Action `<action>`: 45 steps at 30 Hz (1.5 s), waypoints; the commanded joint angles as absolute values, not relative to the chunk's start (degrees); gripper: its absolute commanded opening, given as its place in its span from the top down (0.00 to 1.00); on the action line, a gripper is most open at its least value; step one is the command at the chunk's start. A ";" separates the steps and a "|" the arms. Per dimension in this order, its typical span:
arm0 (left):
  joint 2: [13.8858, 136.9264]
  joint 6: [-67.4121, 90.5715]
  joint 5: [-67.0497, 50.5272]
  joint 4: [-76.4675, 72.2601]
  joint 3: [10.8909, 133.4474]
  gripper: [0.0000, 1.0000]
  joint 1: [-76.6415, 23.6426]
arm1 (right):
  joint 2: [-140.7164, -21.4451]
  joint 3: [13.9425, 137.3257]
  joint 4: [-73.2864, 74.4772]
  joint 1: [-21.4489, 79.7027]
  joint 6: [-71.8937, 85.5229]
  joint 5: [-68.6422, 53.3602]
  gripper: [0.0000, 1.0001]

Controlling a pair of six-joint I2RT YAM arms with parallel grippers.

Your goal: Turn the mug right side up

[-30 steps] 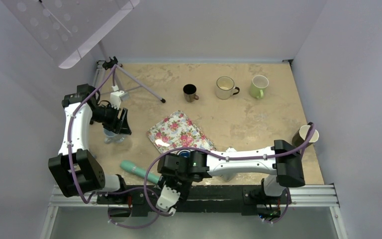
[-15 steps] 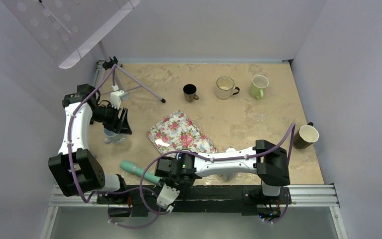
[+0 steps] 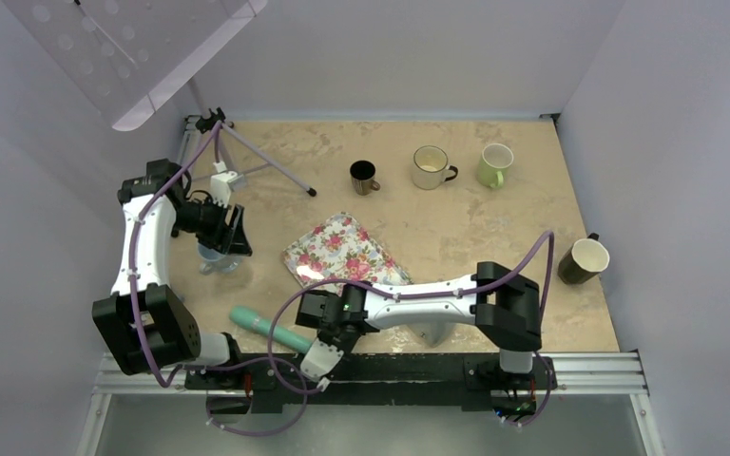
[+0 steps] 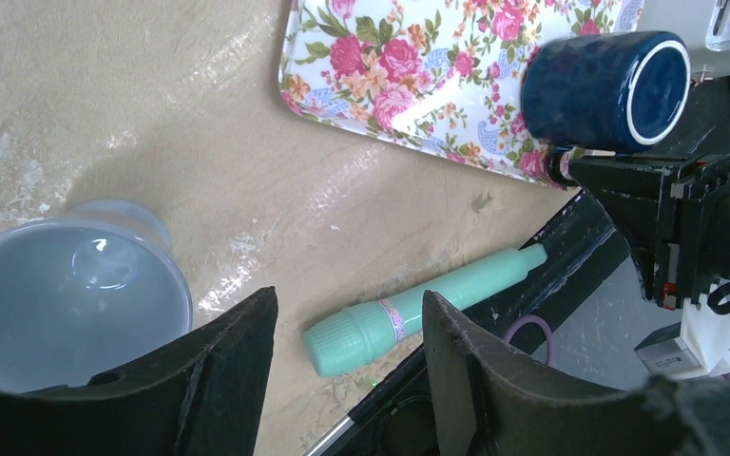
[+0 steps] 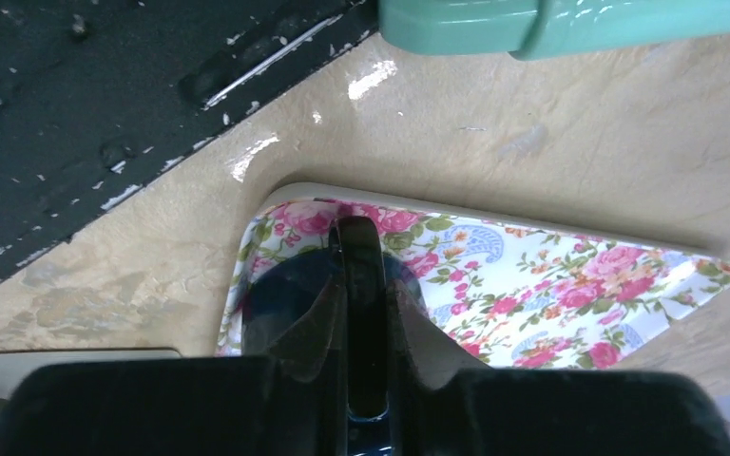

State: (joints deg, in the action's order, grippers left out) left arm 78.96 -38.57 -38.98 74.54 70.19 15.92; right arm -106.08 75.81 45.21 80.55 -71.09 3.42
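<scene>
Right end effector (image 5: 361, 275) is clamped on the handle of the dark blue glazed mug (image 4: 605, 90), which sits sideways at the near corner of the floral-print tray (image 4: 418, 76). Roughly halfway, I'd judge: tipping it mouth-up, set-down and release remain. Left end effector (image 4: 347, 304) is apart, idle.

Bright even overhead light; glare on table (image 4: 238, 275); sharp.

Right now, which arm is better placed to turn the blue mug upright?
The right arm. The right gripper is shut on the dark blue mug, held sideways over the floral tray. The left gripper is open, holding nothing, off by a clear cup.
</scene>
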 commanded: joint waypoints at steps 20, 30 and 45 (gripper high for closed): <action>77.14 -11.73 -57.80 59.92 72.89 0.37 11.38 | -79.49 59.11 -12.76 59.45 -28.14 -15.03 1.00; 75.58 4.13 -68.25 39.26 61.07 0.27 6.12 | -76.25 46.42 -49.07 47.76 8.41 -14.34 1.00; 77.63 0.56 -76.71 31.72 59.89 0.30 -2.55 | -81.59 48.17 -61.29 45.66 21.62 -16.01 1.00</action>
